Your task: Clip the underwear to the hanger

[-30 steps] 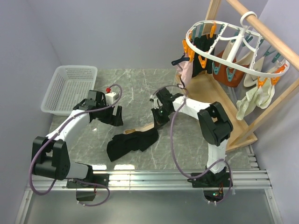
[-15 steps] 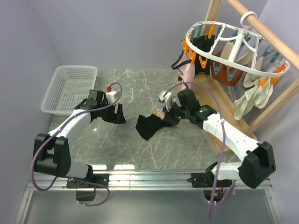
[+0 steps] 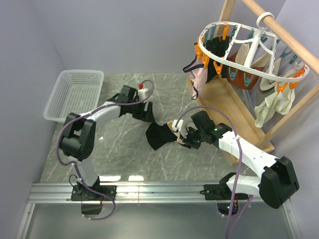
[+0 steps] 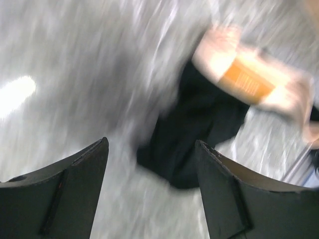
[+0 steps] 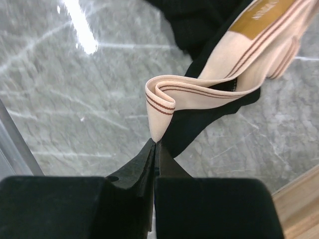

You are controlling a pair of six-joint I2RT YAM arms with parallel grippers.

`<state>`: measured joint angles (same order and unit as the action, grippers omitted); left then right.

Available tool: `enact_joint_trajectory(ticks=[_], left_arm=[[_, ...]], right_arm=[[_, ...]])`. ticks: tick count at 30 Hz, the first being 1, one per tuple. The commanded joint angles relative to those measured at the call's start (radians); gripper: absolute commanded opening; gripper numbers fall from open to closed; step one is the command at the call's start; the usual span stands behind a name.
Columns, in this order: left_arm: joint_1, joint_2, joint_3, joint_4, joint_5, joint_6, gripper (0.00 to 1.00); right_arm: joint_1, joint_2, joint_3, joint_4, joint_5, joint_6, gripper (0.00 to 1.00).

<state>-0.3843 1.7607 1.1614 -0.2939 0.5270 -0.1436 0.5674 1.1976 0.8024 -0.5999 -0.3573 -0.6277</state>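
Pinching the underwear (image 3: pixel 158 135) by its tan waistband, right claw (image 5: pixel 154 144) clamped on a fold, left claw (image 4: pixel 152 144) just beside the underwear, fingers apart, hanger (image 3: pixel 259 73) well apart from the underwear

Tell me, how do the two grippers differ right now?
The left gripper is open and holds nothing; the right gripper is shut on the underwear, pinching a fold of its beige waistband. The left gripper hovers by the black fabric without touching it; the right gripper has it in its grip. Both have black fingers and are at the same garment.
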Motion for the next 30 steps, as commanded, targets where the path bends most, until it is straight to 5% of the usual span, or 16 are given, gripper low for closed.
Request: enact_joint_trajectory(ticks=[1,7,17,26,30], left_arm=[[-0.06,0.089,0.166,0.076,0.027,-0.031,0.76],[-0.134,0.285,0.337,0.116,0.056,-0.056,0.78],[-0.166,0.378,0.29,0.256,0.444,-0.151,0.79],[-0.18,0.355,0.268,0.262,0.498,-0.165,0.34],[-0.183,0.333,0.259,0.191,0.501,-0.113,0.05]], right_arm=[[0.012,-0.024,-0.037,-0.029,0.021,-0.082,0.0],[0.015,-0.039,-0.077,-0.035,0.049,-0.121,0.0],[0.014,-0.039,-0.1,-0.015,0.072,-0.109,0.0],[0.012,-0.046,-0.06,-0.006,0.064,-0.067,0.0],[0.012,-0.046,-0.055,0.0,0.07,-0.046,0.0]])
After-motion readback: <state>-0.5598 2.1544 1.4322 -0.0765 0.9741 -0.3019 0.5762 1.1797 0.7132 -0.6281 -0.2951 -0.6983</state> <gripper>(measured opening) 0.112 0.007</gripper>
